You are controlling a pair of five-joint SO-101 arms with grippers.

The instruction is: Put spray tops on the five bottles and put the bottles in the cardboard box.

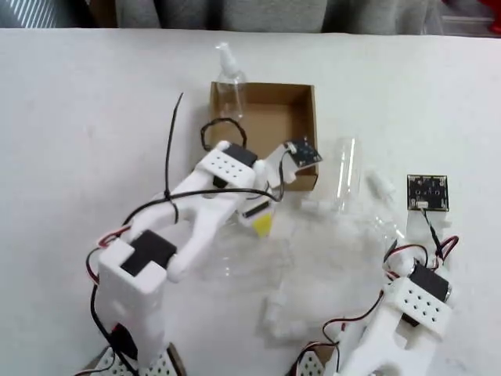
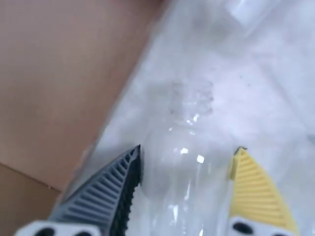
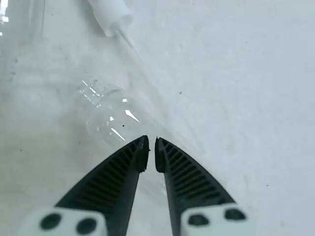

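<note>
Yellow and grey fingers of the left gripper (image 2: 188, 149) sit on either side of an uncapped bottle (image 2: 184, 162), pressed against its clear shoulders, so I read that claw as grasping it. The bottle's threaded neck points away from the wrist, and the brown wall of the cardboard box (image 2: 54, 73) runs just beside it. From above, I see the left arm (image 1: 196, 211) stretched from the near edge of the table (image 1: 78, 117) up to the box's near side (image 1: 301, 182), its wrist tipped down over the bottle.

On the other side, the right arm (image 1: 415, 301) is folded low at the near right corner. The right gripper (image 3: 150, 153) is clenched almost tip to tip, hovering just over another bare bottle (image 3: 106, 115) that lies on its side. A loose spray top (image 3: 110, 12) with its thin tube lies near that bottle's neck.

Over at the box's far left corner I see a capped bottle (image 1: 230, 82); I cannot tell whether it is inside. A further clear bottle (image 1: 347, 172) lies right of the box, between the two arms.
</note>
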